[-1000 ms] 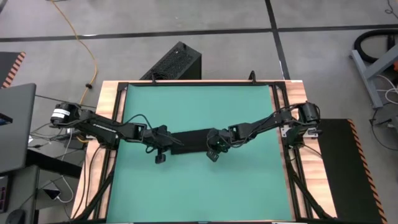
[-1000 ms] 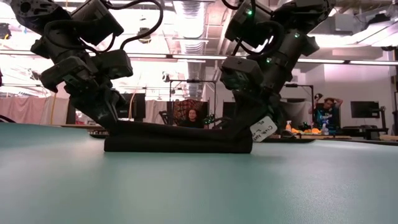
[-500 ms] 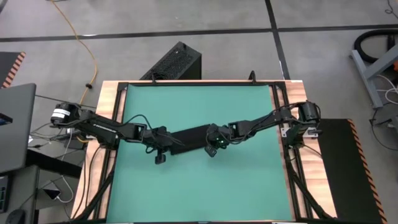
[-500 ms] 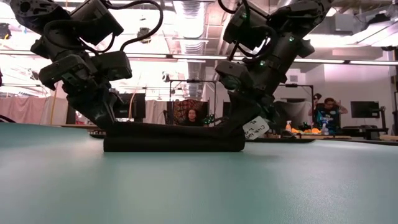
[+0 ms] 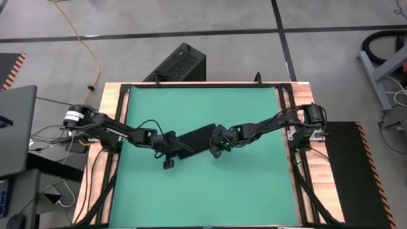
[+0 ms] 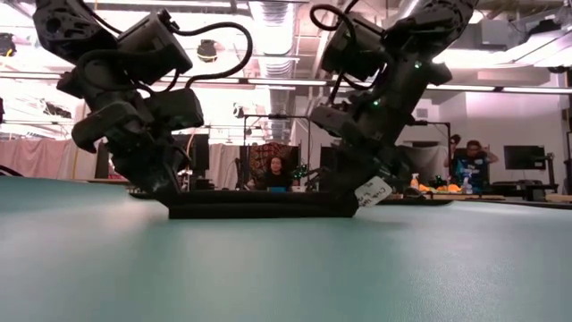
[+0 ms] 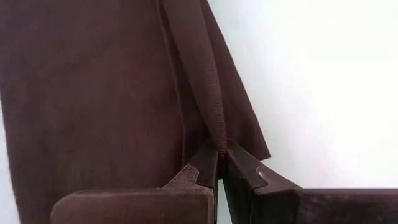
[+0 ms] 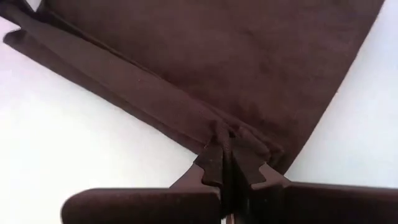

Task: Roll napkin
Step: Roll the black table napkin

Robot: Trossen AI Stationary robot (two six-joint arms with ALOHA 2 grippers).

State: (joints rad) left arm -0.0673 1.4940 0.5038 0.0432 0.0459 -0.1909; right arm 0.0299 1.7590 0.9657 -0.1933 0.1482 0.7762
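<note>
Two grippers are pinching the napkin [image 5: 197, 138] at mid-table, one at each end. In its own wrist view the left gripper [image 7: 219, 163] is clamping a raised fold at the cloth's edge; the right gripper [image 8: 225, 151] is nipping a fold at the opposite end. Across the green mat [image 6: 286, 268] the napkin [image 6: 259, 206] is lying as a low black strip, its ends hidden behind both grippers, a white tag [image 6: 372, 190] sticking out beside the right one. Farther back, a vented black box [image 5: 178, 62] is standing on the floor, partly cut off by the table's edge.
</note>
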